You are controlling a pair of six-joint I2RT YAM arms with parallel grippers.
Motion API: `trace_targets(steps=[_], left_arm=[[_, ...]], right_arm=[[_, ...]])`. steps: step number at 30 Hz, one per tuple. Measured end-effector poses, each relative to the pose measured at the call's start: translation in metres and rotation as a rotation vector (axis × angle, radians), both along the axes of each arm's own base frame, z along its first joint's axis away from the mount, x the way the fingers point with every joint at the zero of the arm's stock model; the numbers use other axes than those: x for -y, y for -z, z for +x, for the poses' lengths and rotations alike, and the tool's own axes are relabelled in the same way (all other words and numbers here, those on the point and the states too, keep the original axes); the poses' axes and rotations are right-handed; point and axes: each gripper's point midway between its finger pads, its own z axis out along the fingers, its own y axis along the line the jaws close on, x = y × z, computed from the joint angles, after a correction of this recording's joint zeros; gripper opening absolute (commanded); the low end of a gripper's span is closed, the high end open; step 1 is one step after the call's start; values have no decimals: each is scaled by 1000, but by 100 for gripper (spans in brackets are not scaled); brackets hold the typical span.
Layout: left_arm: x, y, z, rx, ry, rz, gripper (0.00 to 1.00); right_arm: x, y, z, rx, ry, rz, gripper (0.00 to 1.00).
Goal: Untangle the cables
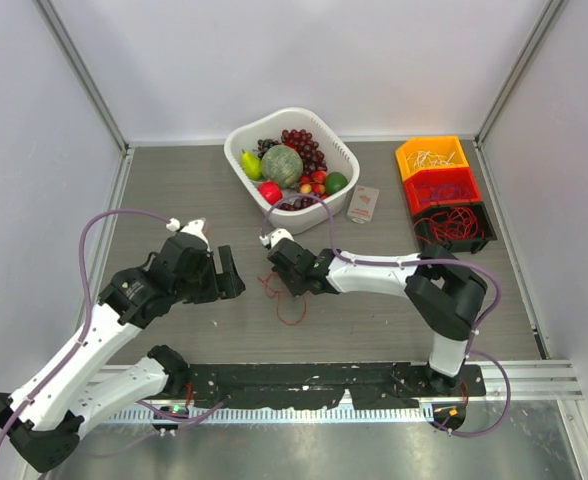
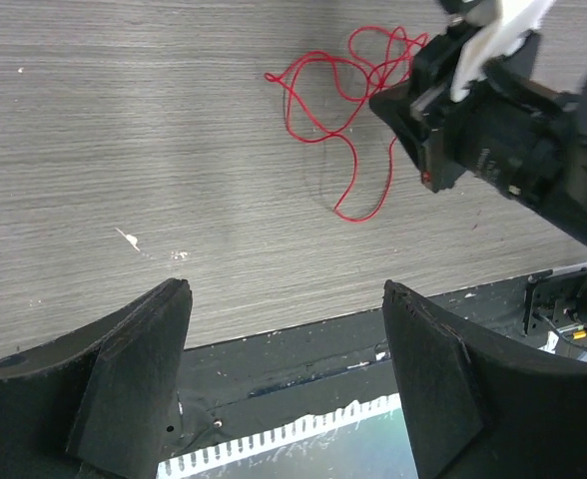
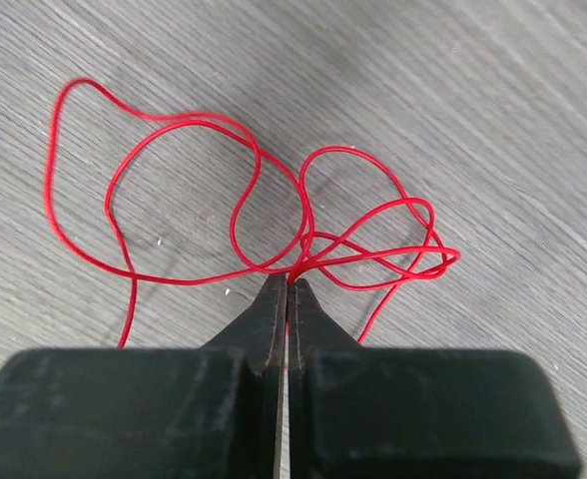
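Note:
One loose red cable (image 1: 290,308) lies in loops on the grey table between my two arms. My right gripper (image 1: 280,288) points down at it. In the right wrist view the jaws of the right gripper (image 3: 289,281) are shut on a strand where the red cable (image 3: 313,239) bunches, and loops spread out on both sides. My left gripper (image 1: 230,274) hovers just left of the cable. In the left wrist view the left gripper (image 2: 286,289) is open and holds nothing, with the red cable (image 2: 318,100) and the right gripper (image 2: 381,100) farther off.
A white basket (image 1: 236,160) of fruit stands at the back centre, with a small packet (image 1: 363,203) to its right. At the back right sit an orange bin (image 1: 431,156), a red bin (image 1: 442,188) and a black bin (image 1: 454,227) holding wires. A black strip (image 1: 304,385) runs along the near edge.

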Motion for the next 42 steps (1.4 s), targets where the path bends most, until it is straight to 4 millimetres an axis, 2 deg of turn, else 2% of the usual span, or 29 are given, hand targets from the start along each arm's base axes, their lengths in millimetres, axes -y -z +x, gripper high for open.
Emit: trace_targets(steps=[3, 5, 9, 12, 14, 19, 21, 23, 26, 28, 31, 34, 38, 42], left_arm=[[0, 3, 1, -7, 11, 17, 82], [0, 3, 1, -3, 16, 20, 81], [2, 3, 3, -2, 21, 22, 80], [7, 3, 5, -19, 31, 22, 80], [9, 3, 7, -21, 38, 21, 81], [16, 1, 10, -17, 63, 12, 86], [21, 0, 13, -24, 75, 5, 88], [27, -2, 17, -26, 93, 2, 89], [31, -3, 19, -18, 117, 4, 89], [30, -5, 20, -8, 130, 10, 89], [31, -11, 21, 13, 147, 13, 89], [30, -15, 22, 32, 162, 21, 90], [30, -18, 22, 39, 173, 25, 89], [30, -19, 22, 47, 183, 27, 90]], right_arm=[[2, -17, 1, 22, 32, 34, 1], [6, -41, 2, 51, 60, 75, 1], [15, -113, 7, 164, 129, 215, 1], [38, -169, 12, 263, 212, 306, 1], [53, -194, 17, 308, 264, 330, 1], [106, -252, 53, 416, 460, 324, 1], [142, -274, 76, 456, 576, 321, 1], [188, -295, 96, 497, 710, 316, 1], [252, -328, 114, 558, 878, 319, 1], [279, -352, 118, 597, 943, 324, 1], [299, -400, 127, 679, 985, 362, 1], [314, -432, 135, 742, 1015, 376, 1], [344, -458, 146, 809, 1081, 356, 1], [366, -472, 154, 857, 1133, 321, 1]])
